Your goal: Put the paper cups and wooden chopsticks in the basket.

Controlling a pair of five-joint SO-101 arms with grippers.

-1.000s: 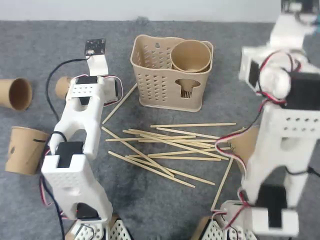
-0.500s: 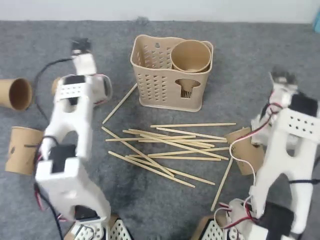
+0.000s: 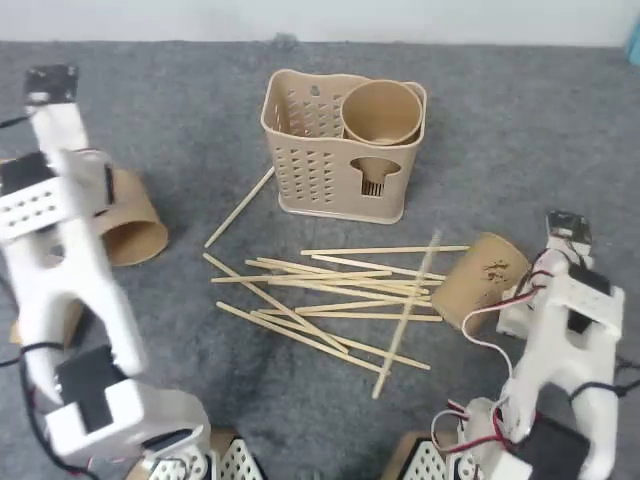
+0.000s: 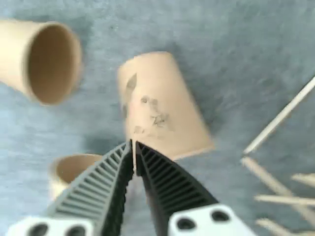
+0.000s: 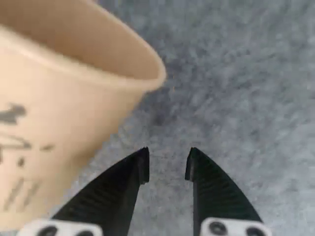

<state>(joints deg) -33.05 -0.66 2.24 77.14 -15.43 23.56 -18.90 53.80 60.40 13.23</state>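
The tan basket [image 3: 335, 165] stands at the table's far centre with one paper cup [image 3: 382, 110] upright inside it. Several wooden chopsticks [image 3: 330, 295] lie scattered in front of it. My left gripper [image 4: 133, 147] is shut and empty, its tips just short of a cup lying on its side [image 4: 160, 105], which the high view shows beside the left arm [image 3: 130, 215]. Two more cups [image 4: 42, 59] [image 4: 74, 169] lie close by. My right gripper [image 5: 167, 160] is open just above the carpet, beside the rim of another lying cup [image 5: 64, 93] [image 3: 483, 280].
One stray chopstick [image 3: 240, 208] lies at a slant left of the basket. The left arm [image 3: 60, 250] fills the table's left edge and the right arm [image 3: 565, 330] the near right corner. Grey carpet covers the table.
The left arm swung left, away from the chopsticks and over the cups. The right arm came down from near the basket to the near right. The right cup shifted and one chopstick now lies across the pile.
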